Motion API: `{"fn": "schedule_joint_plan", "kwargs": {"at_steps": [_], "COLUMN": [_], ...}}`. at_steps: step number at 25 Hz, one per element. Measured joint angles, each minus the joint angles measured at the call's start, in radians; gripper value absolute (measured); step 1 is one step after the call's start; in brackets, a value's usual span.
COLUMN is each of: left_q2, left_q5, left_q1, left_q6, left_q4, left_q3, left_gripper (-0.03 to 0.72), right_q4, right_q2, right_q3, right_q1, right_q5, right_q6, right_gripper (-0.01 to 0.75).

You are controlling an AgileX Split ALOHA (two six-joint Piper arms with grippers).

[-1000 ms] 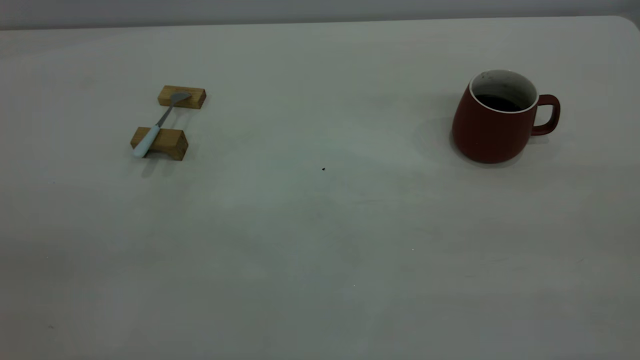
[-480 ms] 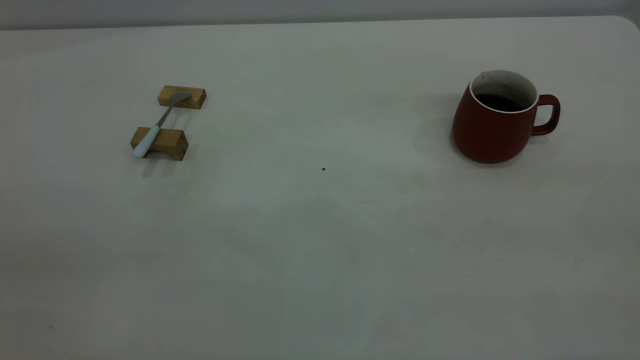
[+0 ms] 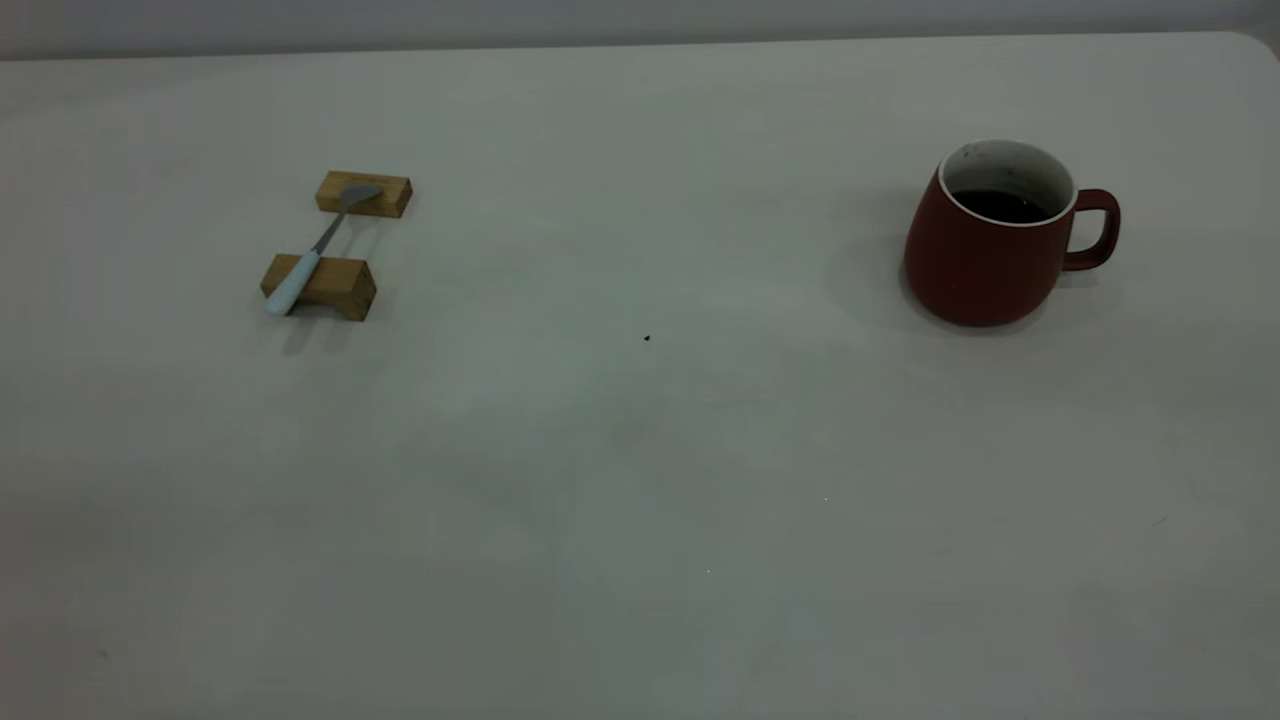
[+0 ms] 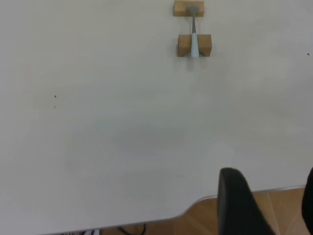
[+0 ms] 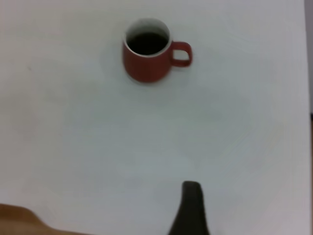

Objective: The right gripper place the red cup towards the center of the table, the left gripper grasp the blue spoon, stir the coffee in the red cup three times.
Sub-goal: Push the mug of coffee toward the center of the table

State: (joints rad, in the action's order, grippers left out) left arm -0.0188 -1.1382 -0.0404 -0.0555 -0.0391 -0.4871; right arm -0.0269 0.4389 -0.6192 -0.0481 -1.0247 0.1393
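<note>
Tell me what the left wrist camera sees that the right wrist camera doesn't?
Only the left wrist view shows the blue spoon lying across two wooden blocks, plus the left claw at the table's near edge, where brown floor shows.

Only the right wrist view shows the red cup with dark coffee inside, its handle sticking out sideways, and one finger of the right claw.

Both show the plain white table, with each claw far from its thing and nothing picked up.
</note>
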Motion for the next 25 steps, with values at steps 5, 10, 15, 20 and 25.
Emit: {"fn": "schedule_joint_plan", "kwargs": {"at_steps": [5,10,15,20,25], "left_q2": [0.0,0.0,0.0,0.0,0.0], "left_q5": [0.0,0.0,0.0,0.0,0.0], "left_q1": [0.0,0.0,0.0,0.0,0.0], "left_q6": [0.0,0.0,0.0,0.0,0.0], "left_q4": [0.0,0.0,0.0,0.0,0.0], "left_q3": [0.0,0.0,0.0,0.0,0.0], "left_gripper": [0.4,0.4,0.4,0.4,0.4], "right_q4": [0.067,0.092,0.085,0.079,0.079], "right_q2": [0.35,0.699,1.04,1.339,1.602], "right_q3": [-0.022,-0.066,-0.211,-0.392,-0.572], "right_q1": [0.0,0.0,0.0,-0.018,-0.024], "right_q5": [0.173,0.413,0.476,0.482,0.477], "right_q6": [0.07,0.247,0.415,0.55,0.655], "right_gripper": [0.725,0.725,0.721,0.715,0.707]}}
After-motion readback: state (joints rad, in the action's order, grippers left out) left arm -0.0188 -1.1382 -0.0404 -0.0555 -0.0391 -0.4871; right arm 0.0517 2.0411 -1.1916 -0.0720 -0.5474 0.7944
